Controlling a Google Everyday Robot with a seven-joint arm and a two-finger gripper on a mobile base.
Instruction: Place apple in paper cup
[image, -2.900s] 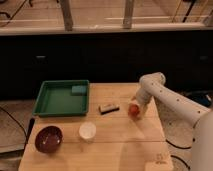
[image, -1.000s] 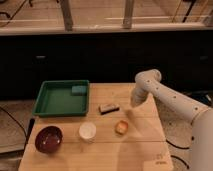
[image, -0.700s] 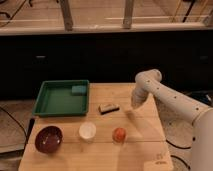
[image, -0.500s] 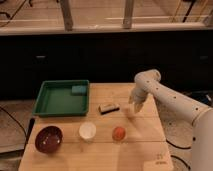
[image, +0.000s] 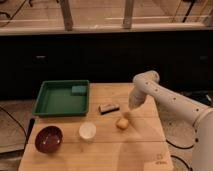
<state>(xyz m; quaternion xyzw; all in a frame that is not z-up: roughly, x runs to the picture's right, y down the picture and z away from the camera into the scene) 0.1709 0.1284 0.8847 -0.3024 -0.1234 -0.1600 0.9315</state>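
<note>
The apple (image: 121, 123) lies on the wooden table (image: 140, 150), showing its yellowish side, to the right of the paper cup (image: 87, 131). The small white cup stands upright with nothing in it, about one cup's width from the apple. My gripper (image: 129, 113) hangs from the white arm (image: 150, 87) that reaches in from the right. It is just above and to the right of the apple, close to it. I cannot tell whether it touches the apple.
A small dark block (image: 108, 108) lies just left of the gripper, behind the cup. A dark red-purple bowl (image: 48, 139) sits at the front left. A green tray (image: 54, 102) holding a green sponge (image: 78, 90) stands at the back left.
The apple left the gripper and rolled left on the table towards the cup. It now lies a little nearer the gripper, yellow side up. The gripper has moved slightly towards it.
</note>
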